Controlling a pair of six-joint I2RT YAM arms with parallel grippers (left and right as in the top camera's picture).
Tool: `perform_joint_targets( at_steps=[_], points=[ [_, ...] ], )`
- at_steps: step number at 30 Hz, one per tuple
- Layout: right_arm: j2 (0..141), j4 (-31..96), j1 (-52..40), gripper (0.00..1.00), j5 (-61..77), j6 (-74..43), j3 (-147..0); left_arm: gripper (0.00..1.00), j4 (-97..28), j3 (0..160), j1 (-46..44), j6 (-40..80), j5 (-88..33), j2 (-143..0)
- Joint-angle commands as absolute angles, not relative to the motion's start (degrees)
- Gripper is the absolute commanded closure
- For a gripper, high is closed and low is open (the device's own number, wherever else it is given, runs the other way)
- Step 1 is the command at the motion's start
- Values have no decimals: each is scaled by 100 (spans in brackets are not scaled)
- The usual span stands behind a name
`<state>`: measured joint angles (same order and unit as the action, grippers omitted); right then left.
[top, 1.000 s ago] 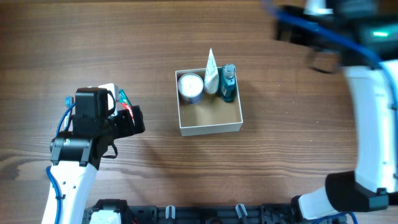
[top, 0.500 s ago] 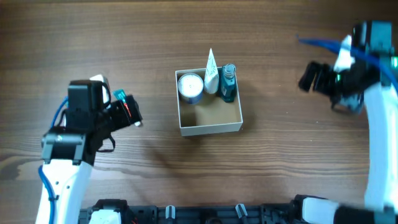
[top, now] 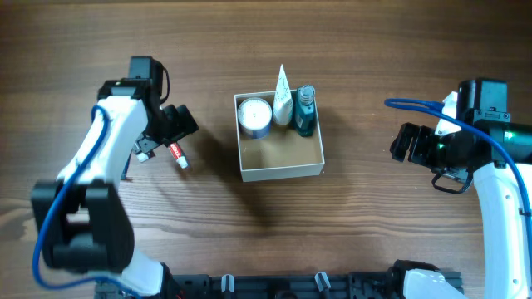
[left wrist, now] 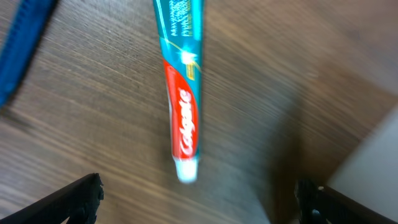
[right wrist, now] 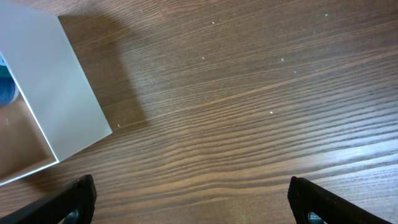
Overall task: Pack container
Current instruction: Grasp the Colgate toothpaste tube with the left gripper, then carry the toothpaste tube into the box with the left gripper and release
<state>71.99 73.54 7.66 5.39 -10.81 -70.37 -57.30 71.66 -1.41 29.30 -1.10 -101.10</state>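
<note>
The container sits in the middle of the overhead view, on the brown desk. It is in the same spot as a moment ago. A round jar, a white tube and a teal bottle stand along its top wall, just as before. The rest of its floor is bare.

The left arm has swung up from the lower left to the upper left. The toothpaste tube has stayed where it was and is still just left of the container, but not inside. A moment ago it lay on the desk by the left fingers. Now those fingers are spread wide, one on each side of the frame, and they do not touch the tube. It has not been picked up yet, and I think it lies on the desk.

The right arm has come down from the upper right to the middle right. The right fingers are spread wide too and hold nothing.

So the toothpaste is still not packed. It still needs picking up.
</note>
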Motion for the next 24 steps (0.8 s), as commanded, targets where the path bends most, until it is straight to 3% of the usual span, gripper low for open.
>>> perform_joint_targets(
  at_steps=[1, 10, 13, 15, 19, 22, 24],
  points=[
    [7194, 7310, 760, 0, 552, -1020, -7026, 0, -5627, 7188, -40, 3094, 139, -10523],
    [7194, 7308, 760, 0, 493, -1031, -7026, 4, -5105, 7185, 27, 3048, 115, -11100],
    [7194, 7310, 760, 0, 493, -1031, -7026, 17, -5074, 7185, 30, 3046, 119, -11166],
    [7194, 7314, 760, 0, 493, -1026, -7026, 35, -5074, 7185, 30, 3048, 117, -11251],
    [7194, 7314, 760, 0, 493, -1028, -7026, 50, -5078, 7183, 27, 3046, 119, -11362],
    [7194, 7314, 760, 0, 493, -1028, -7026, 82, -5120, 7183, 27, 3046, 117, -11362],
    [7194, 7314, 760, 0, 493, -1028, -7026, 85, -5135, 7183, 27, 3046, 119, -11362]
  ],
)
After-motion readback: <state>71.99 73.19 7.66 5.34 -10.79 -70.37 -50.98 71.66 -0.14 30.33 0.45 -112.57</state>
